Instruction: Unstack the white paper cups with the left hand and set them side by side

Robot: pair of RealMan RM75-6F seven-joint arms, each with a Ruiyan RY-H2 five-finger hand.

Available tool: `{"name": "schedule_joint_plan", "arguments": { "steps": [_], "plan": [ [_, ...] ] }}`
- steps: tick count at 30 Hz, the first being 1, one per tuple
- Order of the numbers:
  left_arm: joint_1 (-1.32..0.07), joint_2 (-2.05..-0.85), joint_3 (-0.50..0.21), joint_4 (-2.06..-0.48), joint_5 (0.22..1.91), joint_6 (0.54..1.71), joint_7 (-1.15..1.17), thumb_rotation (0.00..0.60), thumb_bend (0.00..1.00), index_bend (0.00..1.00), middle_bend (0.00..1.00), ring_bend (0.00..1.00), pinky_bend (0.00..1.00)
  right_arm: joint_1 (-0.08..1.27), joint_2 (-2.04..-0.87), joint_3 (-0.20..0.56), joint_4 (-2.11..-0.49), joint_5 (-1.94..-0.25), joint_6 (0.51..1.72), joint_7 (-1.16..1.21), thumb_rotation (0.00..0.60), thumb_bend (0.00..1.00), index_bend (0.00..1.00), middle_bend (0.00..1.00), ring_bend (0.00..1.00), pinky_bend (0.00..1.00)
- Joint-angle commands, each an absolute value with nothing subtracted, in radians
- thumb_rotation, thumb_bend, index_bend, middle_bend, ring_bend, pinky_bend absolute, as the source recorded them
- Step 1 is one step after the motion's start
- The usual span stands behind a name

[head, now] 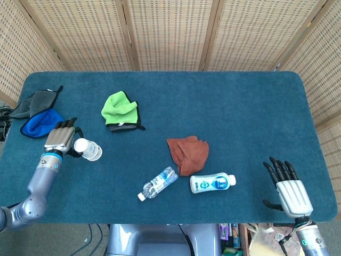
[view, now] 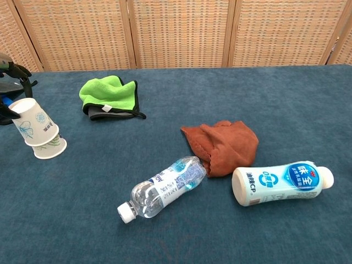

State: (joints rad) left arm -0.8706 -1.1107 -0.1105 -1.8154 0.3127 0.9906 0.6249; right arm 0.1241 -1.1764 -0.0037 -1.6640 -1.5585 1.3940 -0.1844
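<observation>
Two white paper cups with a faint blue print are nested and tilted at the table's left side. My left hand [head: 59,137] grips the outer cup [view: 30,118] by its base end. The inner cup [view: 49,146] sticks partly out of it, rim toward the table. From the head camera the pair shows as one short white shape [head: 88,149] just right of the hand. The chest view shows only dark fingers [view: 12,71] at its left edge. My right hand [head: 287,186] hovers open at the table's front right corner, fingers spread, holding nothing.
A green cloth [head: 121,110] lies behind the cups. A brown cloth [head: 187,153], a clear water bottle [head: 159,183] and a white bottle [head: 212,183] lie mid-table. Blue [head: 41,122] and grey [head: 33,101] cloths sit at the far left edge.
</observation>
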Motion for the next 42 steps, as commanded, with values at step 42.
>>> {"name": "schedule_joint_plan", "arguments": {
  "steps": [42],
  "plan": [
    [-0.702, -0.937, -0.015, -1.763, 0.571, 0.857, 0.421, 0.6, 0.24, 0.41, 0.0, 0.0, 0.0, 0.125, -1.188, -0.005, -1.664, -1.553, 1.388, -0.213, 0.6, 0.09, 0.0, 0.0, 0.0, 0.0]
  ]
}}
